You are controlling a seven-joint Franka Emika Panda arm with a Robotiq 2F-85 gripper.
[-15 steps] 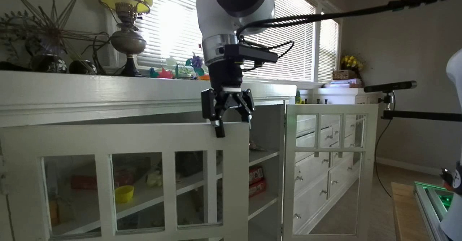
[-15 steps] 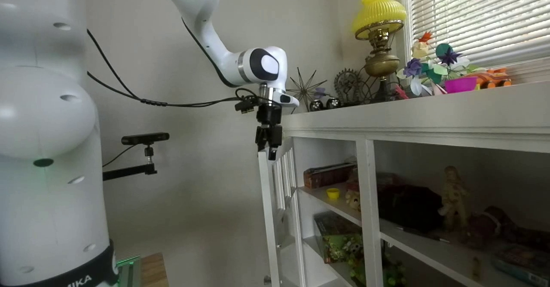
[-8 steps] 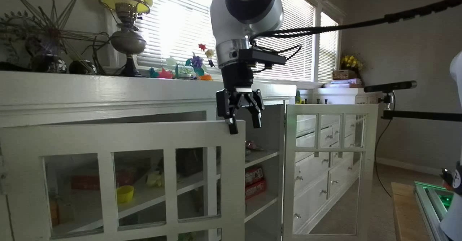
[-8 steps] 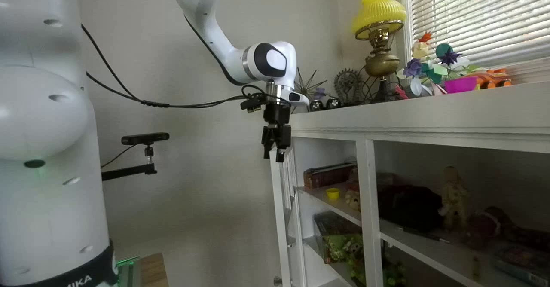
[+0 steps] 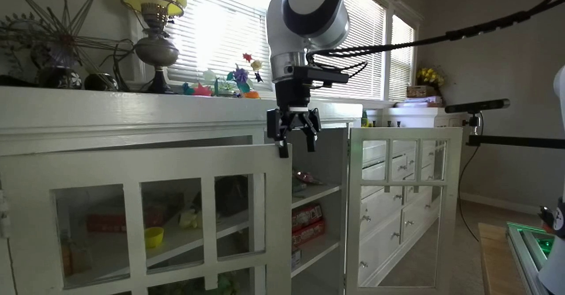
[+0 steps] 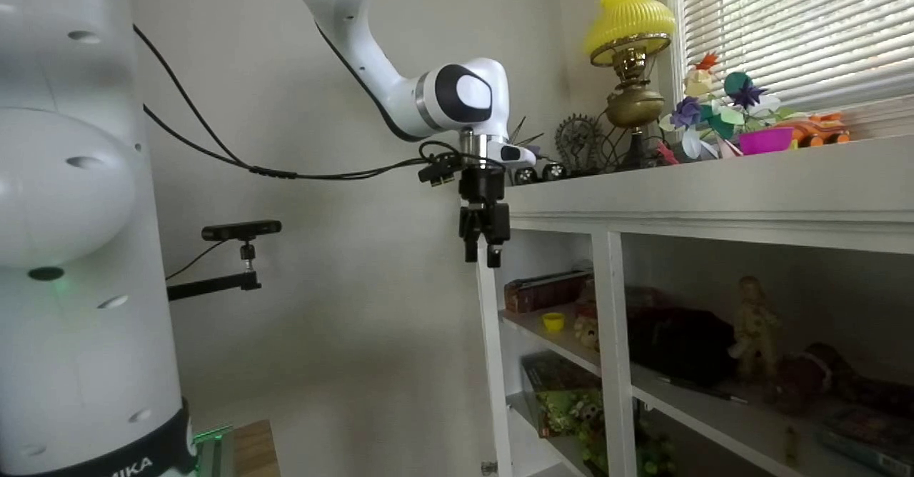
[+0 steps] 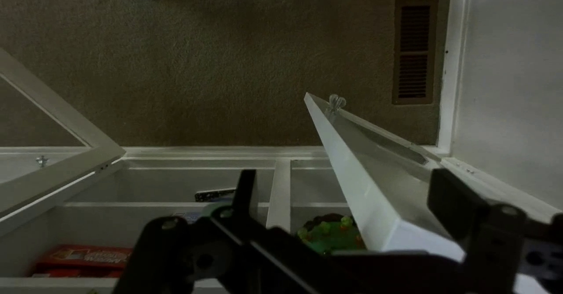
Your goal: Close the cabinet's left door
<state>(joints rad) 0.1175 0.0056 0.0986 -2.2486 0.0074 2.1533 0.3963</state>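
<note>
You see the left door (image 5: 135, 224) partly open at the front of the white cabinet (image 5: 176, 107), projecting outward and hinged at its left edge in an exterior view. Its white wooden frame (image 5: 170, 164) is divided into clear rectangular panes (image 5: 172, 213), one showing a yellow cup (image 5: 153, 237) behind it. A clear knob (image 7: 337, 102) projects from the outer face in the wrist view. On your end effector (image 5: 298, 149), the fingers (image 5: 283, 150) are apart, the door's free top corner between them; you cannot tell whether either touches it.
</note>
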